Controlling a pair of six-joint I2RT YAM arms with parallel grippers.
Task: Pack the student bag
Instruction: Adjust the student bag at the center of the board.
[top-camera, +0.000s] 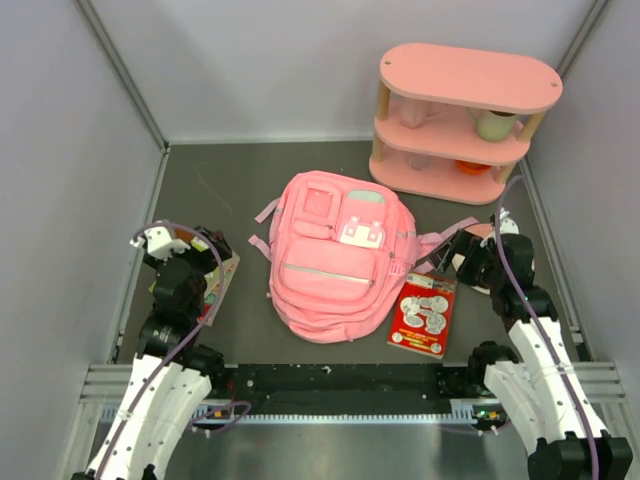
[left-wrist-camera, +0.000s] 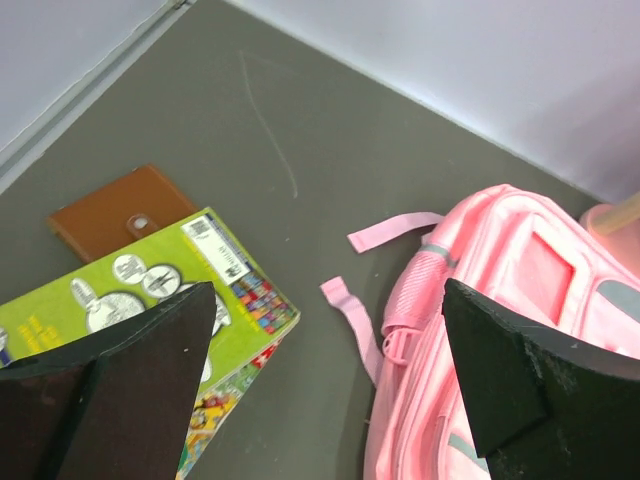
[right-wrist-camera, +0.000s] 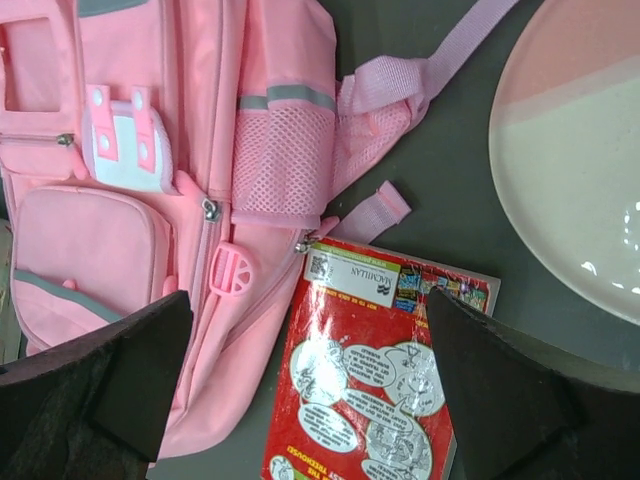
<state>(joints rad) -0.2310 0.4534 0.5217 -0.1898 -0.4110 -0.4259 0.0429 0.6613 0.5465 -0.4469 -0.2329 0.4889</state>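
I saw the dark grey desk (top-camera: 240, 190) carrying the student bag (top-camera: 335, 255), which lay flat in the middle with its pockets up. A red booklet (top-camera: 423, 314) lay against the bag's right side, with a pink-and-white plate (right-wrist-camera: 580, 150) beyond it. At the left lay a green book (left-wrist-camera: 150, 290) with a brown case (left-wrist-camera: 120, 210) against it. A pink shelf unit (top-camera: 465, 120) stood in the far right corner.

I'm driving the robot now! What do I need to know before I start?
Left gripper: open, empty, above the green book and brown case, left of the bag.
Right gripper: open, empty, above the red book, near a pink and white plate, right of the bag.
Student bag: flat, front up, mid-table.
Done: nothing held; all three books lie outside the bag.
Left: probably open the bag and put the things in.
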